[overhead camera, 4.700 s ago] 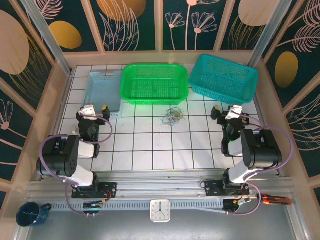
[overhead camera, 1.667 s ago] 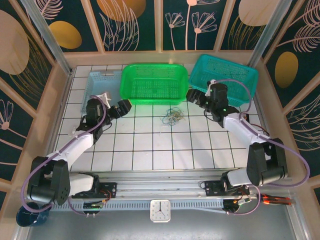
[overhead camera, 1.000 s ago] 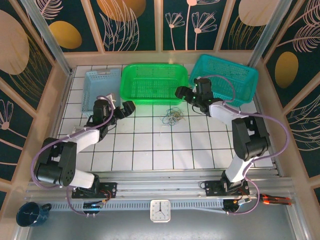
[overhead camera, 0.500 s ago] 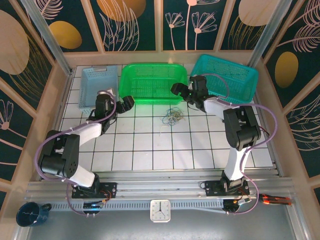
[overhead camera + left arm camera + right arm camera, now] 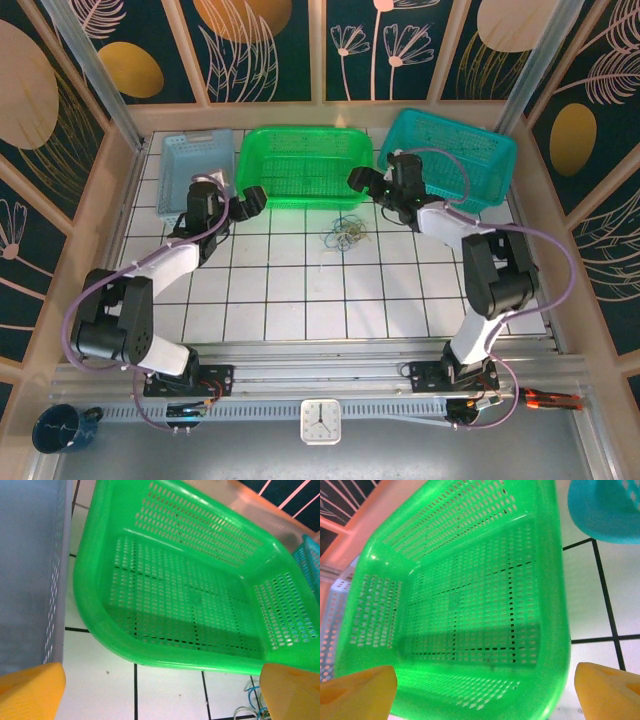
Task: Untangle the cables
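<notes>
- Lying in a small knotted heap, the cables [image 5: 346, 233] are found on the white tiled table [image 5: 300, 300], just in front of the green basket [image 5: 305, 199] and between the two grippers; no strand is touched.
- The left gripper [image 5: 250, 199] is held with its jaws spread wide near the basket's near left corner, to the left of the heap. Its yellow fingertips [image 5: 30, 690] are seen at the lower corners of the left wrist view, with nothing between them.
- The right gripper [image 5: 360, 181] is likewise held wide apart and empty, near the basket's near right corner, beside the teal basket [image 5: 450, 150].
- Both arms are stretched forward and turned inward. This is judged to be an approach from opposite sides, so that two strands may be taken and drawn apart.
- Both wrist cameras are aimed into the green basket, so a descent toward the heap is judged to be needed first.
- The baskets, a pale blue basket [image 5: 190, 170] among them, are presumably set out to receive separated cables.
</notes>
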`<action>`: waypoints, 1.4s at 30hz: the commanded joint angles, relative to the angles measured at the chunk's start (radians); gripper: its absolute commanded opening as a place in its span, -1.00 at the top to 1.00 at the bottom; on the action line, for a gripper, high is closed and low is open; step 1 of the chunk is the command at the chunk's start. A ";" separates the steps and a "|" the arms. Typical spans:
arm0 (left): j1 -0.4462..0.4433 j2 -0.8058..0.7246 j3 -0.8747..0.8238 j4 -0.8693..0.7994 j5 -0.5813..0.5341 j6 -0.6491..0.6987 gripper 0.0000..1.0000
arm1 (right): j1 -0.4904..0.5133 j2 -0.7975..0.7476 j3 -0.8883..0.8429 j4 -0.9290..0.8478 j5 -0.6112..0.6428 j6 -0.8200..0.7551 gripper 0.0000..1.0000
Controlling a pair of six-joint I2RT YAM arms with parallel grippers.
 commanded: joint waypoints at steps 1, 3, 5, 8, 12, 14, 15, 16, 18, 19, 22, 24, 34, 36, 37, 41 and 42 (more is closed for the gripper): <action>0.006 -0.070 0.002 -0.027 -0.004 0.031 -0.98 | 0.005 -0.090 -0.067 -0.009 0.038 -0.043 -0.83; 0.007 -0.099 0.003 -0.035 -0.003 0.033 -0.98 | 0.016 -0.121 -0.104 -0.013 0.041 -0.054 -0.83; 0.008 -0.129 0.008 -0.048 0.004 0.034 -0.98 | 0.028 -0.147 -0.136 -0.009 0.042 -0.066 -0.83; 0.007 -0.169 0.015 -0.064 0.025 0.030 -0.98 | 0.045 -0.161 -0.196 0.031 0.015 -0.080 -0.83; 0.008 -0.204 0.009 -0.066 0.062 -0.002 -0.97 | 0.071 -0.141 -0.243 0.099 -0.026 -0.084 -0.83; 0.007 -0.209 0.001 -0.057 0.087 -0.027 -0.98 | 0.091 -0.124 -0.249 0.120 -0.027 -0.085 -0.82; 0.005 -0.209 -0.005 -0.048 0.099 -0.043 -0.97 | 0.102 -0.114 -0.252 0.132 -0.028 -0.085 -0.82; 0.005 -0.208 -0.012 -0.037 0.110 -0.062 -0.98 | 0.115 -0.103 -0.252 0.143 -0.031 -0.083 -0.82; 0.005 -0.203 -0.026 -0.014 0.130 -0.088 -0.98 | 0.139 -0.082 -0.251 0.155 -0.035 -0.077 -0.82; 0.003 -0.201 -0.033 -0.006 0.137 -0.100 -0.98 | 0.153 -0.071 -0.248 0.158 -0.038 -0.074 -0.82; -0.003 -0.195 -0.046 0.009 0.142 -0.115 -0.98 | 0.196 -0.046 -0.245 0.161 -0.052 -0.059 -0.81; -0.007 -0.191 -0.051 0.015 0.146 -0.121 -0.98 | 0.237 -0.041 -0.249 0.161 -0.064 -0.044 -0.79; -0.010 -0.189 -0.084 0.043 0.145 -0.147 -0.98 | 0.380 -0.149 -0.279 0.149 -0.090 0.052 -0.75; -0.010 -0.191 -0.092 0.047 0.148 -0.155 -0.98 | 0.375 -0.191 -0.270 0.103 -0.038 0.034 -0.76; -0.010 -0.193 -0.098 0.049 0.148 -0.157 -0.98 | 0.370 -0.211 -0.260 0.070 -0.004 0.016 -0.76; -0.010 -0.203 -0.110 0.048 0.149 -0.160 -0.98 | 0.322 -0.253 -0.226 -0.035 0.084 -0.039 -0.77; -0.010 -0.205 -0.113 0.049 0.148 -0.159 -0.98 | 0.307 -0.258 -0.222 -0.052 0.096 -0.046 -0.77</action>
